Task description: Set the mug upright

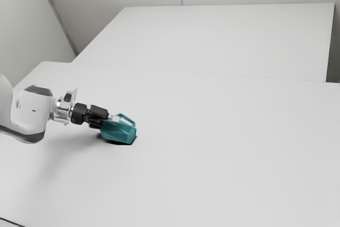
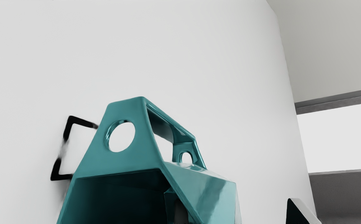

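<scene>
Beneath everything, a pale surface (image 1: 212, 142). Close over it, the tool (image 1: 108, 121), set wide and low. Just ahead of the tool, the teal mug (image 1: 119, 133), lying on its side, mouth (image 2: 115, 202) back toward the tool and base away, perhaps to offer a wall (image 2: 213, 193) for pinching. Above that mouth, the handle (image 2: 126, 161), clear of the grip path. Outside the wall, with a gap, one finger (image 2: 300, 214); inside, probably, the other, though hard to tell in the dark. Likely useful next: closing on the wall, then swinging the mouth up.
</scene>
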You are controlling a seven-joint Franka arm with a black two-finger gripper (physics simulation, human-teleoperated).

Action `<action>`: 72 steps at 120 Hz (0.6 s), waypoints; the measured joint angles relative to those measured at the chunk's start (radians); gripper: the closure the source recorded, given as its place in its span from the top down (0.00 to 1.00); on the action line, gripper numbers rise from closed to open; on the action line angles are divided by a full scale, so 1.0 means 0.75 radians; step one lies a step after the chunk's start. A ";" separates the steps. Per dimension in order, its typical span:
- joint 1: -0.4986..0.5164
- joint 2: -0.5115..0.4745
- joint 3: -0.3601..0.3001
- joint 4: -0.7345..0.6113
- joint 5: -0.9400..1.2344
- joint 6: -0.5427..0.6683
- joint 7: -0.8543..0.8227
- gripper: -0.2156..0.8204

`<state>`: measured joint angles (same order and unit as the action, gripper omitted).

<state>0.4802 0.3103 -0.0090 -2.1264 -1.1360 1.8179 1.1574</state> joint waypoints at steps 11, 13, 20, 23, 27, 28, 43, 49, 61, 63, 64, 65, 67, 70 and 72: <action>0.001 -0.002 0.001 -0.001 -0.002 0.001 0.007 0.28; 0.002 -0.002 0.002 0.000 -0.002 0.001 0.009 0.26; 0.002 -0.004 0.001 0.000 -0.002 0.002 0.013 0.19; 0.002 -0.004 0.001 0.000 -0.002 0.002 0.014 0.17; 0.001 -0.005 0.001 -0.001 -0.003 0.003 0.016 0.15; 0.001 -0.005 0.000 -0.001 -0.003 0.003 0.017 0.14; 0.000 -0.021 0.000 -0.004 -0.002 0.011 0.022 0.09; 0.000 -0.030 0.000 -0.005 -0.001 0.013 0.024 0.08; -0.002 -0.070 -0.002 -0.010 0.001 0.018 0.026 0.07; -0.002 -0.079 -0.002 -0.011 0.002 0.018 0.026 0.06; -0.002 -0.083 -0.002 -0.011 0.002 0.018 0.026 0.06; -0.003 -0.088 -0.002 -0.012 0.002 0.019 0.026 0.06; -0.008 -0.099 -0.001 -0.012 0.003 0.019 0.026 0.06; -0.017 -0.115 0.000 -0.012 0.006 0.020 0.026 0.06; -0.024 -0.126 0.000 -0.012 0.008 0.021 0.026 0.06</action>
<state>0.4622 0.2161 -0.0087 -2.1354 -1.1302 1.8337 1.1771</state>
